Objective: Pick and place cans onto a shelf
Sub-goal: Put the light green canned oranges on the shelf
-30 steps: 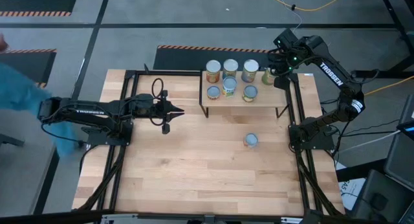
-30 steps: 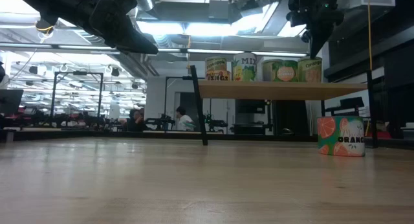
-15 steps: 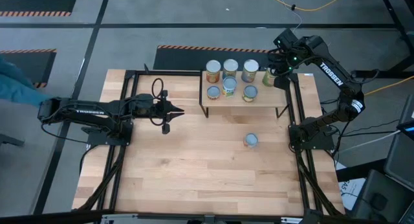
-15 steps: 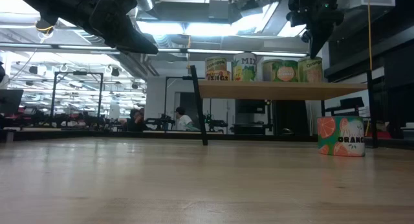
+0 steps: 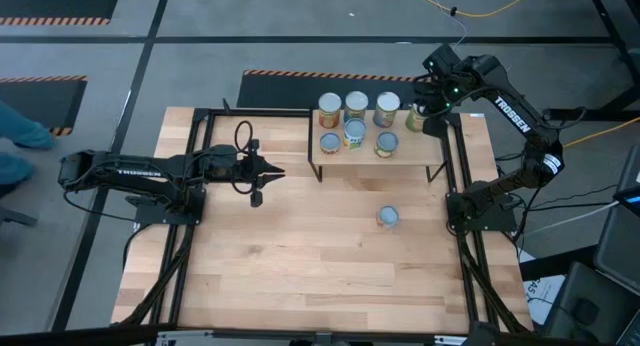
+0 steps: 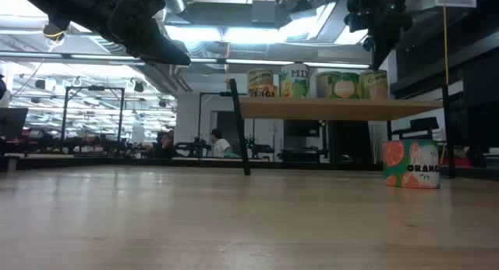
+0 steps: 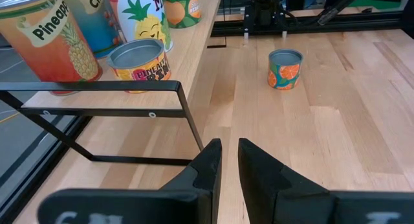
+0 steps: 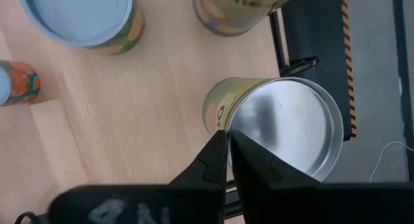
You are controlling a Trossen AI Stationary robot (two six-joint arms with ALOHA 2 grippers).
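High view showed my left gripper (image 5: 268, 174) parked left of the shelf (image 5: 430, 146), fingers nearly together, empty. My right gripper (image 5: 428, 99), fingers pressed together, hovered over the green can (image 5: 414, 117) at the shelf's right end. I judged a straight lift safest.

Light wood tabletop (image 5: 300, 256) bearing the shelf (image 5: 378, 158) with seven cans, one orange can (image 5: 388, 217) nearby.
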